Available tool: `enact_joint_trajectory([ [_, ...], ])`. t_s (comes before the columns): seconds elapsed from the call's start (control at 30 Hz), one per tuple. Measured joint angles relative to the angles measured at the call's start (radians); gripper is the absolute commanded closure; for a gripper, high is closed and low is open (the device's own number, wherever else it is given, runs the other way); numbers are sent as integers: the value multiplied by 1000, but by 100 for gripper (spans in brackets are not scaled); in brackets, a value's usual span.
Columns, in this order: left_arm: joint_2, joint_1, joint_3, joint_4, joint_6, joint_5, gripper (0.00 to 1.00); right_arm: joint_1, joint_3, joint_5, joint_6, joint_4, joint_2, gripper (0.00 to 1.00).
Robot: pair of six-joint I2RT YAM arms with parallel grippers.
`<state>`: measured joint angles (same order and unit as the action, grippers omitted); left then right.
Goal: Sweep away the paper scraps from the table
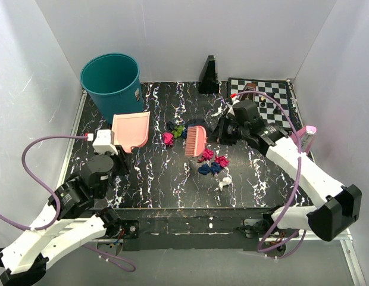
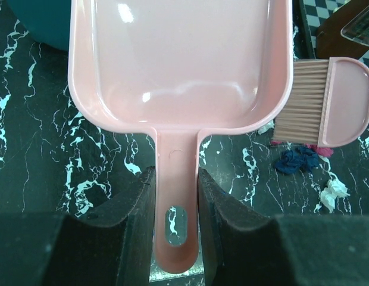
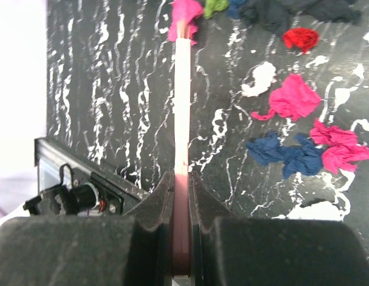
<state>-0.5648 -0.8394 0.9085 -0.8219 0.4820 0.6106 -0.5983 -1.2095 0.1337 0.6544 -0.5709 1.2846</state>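
My left gripper is shut on the handle of a pink dustpan at the left of the black marbled table; the left wrist view shows the pads clamping the handle, with the pan ahead. My right gripper is shut on a pink brush, seen edge-on in the right wrist view. Paper scraps lie around the brush: magenta, green and dark blue on one side; magenta, blue and white on the other.
A teal bin stands at the back left behind the dustpan. A chessboard with small pieces lies at the back right. A black stand sits at the back middle. White panels wall the table.
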Motion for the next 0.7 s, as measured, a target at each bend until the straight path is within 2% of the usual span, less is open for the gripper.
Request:
enact_joint_trajectory([
  [0.2, 95, 0, -43, 14, -29, 32, 100, 2, 48, 163, -11, 121, -22, 99],
  [0.4, 146, 0, -51, 10, -41, 80, 100, 1, -34, 275, -11, 169, 129, 99],
  [0.53, 137, 0, -51, 6, -36, 89, 100, 1, -149, 291, 16, 168, 274, 99],
  [0.7, 106, 0, -51, 6, -34, 87, 100, 1, -453, 281, 68, 121, 526, 99],
])
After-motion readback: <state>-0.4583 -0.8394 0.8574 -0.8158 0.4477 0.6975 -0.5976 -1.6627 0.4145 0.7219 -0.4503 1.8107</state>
